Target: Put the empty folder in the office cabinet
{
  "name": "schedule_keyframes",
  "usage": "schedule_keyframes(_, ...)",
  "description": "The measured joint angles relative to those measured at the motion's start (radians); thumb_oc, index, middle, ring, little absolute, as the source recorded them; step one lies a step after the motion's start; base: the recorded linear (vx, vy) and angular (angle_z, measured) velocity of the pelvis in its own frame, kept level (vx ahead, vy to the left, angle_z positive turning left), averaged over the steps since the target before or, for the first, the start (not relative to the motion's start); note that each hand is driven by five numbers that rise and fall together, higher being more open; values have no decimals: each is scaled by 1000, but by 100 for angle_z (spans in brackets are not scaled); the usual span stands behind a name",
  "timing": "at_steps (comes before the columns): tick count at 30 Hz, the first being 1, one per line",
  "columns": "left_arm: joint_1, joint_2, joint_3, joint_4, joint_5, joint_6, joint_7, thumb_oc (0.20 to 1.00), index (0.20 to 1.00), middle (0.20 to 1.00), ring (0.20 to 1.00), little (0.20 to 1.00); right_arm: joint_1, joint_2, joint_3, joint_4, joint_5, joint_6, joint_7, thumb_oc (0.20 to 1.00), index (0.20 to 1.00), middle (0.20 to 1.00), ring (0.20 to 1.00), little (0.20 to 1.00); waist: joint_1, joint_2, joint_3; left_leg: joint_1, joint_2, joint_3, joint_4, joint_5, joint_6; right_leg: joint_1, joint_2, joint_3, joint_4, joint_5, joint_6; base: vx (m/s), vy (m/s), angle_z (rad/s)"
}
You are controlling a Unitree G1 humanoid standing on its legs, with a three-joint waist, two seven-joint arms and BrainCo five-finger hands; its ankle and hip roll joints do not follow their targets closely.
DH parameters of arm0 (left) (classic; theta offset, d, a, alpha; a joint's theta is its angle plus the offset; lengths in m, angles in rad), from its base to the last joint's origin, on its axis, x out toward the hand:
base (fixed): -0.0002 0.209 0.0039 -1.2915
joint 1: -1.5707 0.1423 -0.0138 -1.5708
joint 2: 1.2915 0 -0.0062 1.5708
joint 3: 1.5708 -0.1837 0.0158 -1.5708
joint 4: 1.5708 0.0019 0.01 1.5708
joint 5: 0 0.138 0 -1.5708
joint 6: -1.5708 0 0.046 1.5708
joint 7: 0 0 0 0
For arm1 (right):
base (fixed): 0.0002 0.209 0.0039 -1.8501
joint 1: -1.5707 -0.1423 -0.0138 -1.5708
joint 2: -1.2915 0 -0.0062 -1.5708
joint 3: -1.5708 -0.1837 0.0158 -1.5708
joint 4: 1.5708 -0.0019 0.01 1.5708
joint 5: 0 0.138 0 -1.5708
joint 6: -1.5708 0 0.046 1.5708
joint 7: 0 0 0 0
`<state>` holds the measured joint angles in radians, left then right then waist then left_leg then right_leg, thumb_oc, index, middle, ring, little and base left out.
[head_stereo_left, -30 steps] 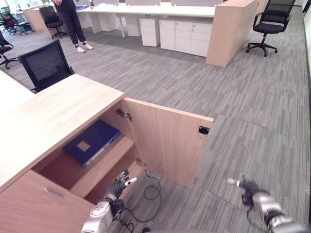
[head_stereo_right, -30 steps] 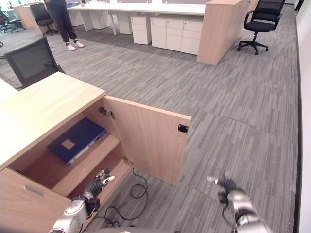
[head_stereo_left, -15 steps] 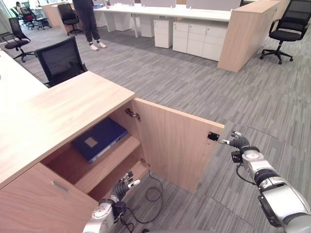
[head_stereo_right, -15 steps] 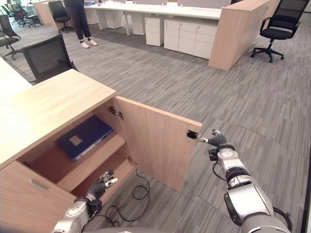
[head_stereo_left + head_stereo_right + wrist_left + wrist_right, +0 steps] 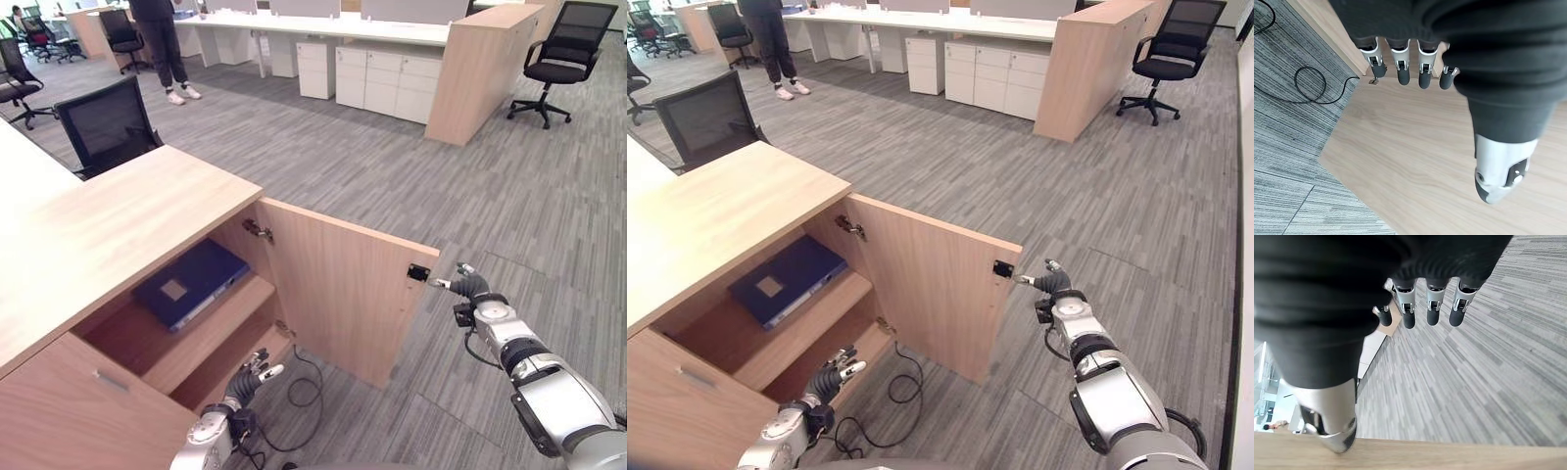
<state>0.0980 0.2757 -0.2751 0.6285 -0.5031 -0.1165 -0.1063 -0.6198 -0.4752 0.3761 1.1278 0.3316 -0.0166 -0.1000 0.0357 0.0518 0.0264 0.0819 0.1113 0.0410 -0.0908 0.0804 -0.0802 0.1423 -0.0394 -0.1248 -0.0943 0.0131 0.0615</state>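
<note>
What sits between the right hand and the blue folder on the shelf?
The open cabinet door stands between the right hand, at its free edge, and the blue folder, as the left eye view shows.

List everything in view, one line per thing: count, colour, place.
folder: one, dark blue, flat on the cabinet's upper shelf.
cabinet: one, light wood, at the left, door swung open.
office chairs: black, one behind the cabinet, one at the far right, more at the far left.
desks: white row along the far wall, white drawer units under them.
wooden end panel: one, light wood, at the desk row's right end.
person: one, dark trousers, white shoes, far left.
left hand: open, low before the lower shelf.
right hand: open, at the door's free edge.
</note>
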Motion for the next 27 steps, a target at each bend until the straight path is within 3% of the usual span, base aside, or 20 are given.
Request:
schedule_keyframes(10,22,-4,2,0,0,5,9,1000,1000,1000,1000,1000,110,12,19,-89,0,6,7,1000,1000,1000,1000,1000,-1,2,-9,-4,10,-9,-8,2,-4,-1,10,-8,0,1,-7,2,1,2)
schedule_keyframes(16,24,-5,2,0,0,5,16,1000,1000,1000,1000,1000,248,0,19,-277,2,7,21,1000,1000,1000,1000,1000,-3,0,-31,-9,14,-17,-9,1,-3,-2,15,-13,0,1,-10,0,-3,2)
schedule_keyframes(27,32,-5,15,0,2,5,20,1000,1000,1000,1000,1000,443,-31,101,-588,3,1,194,1000,1000,1000,1000,1000,-17,-2,-34,-20,15,-36,-9,4,-4,-3,16,-34,0,-3,-17,-4,-15,5)
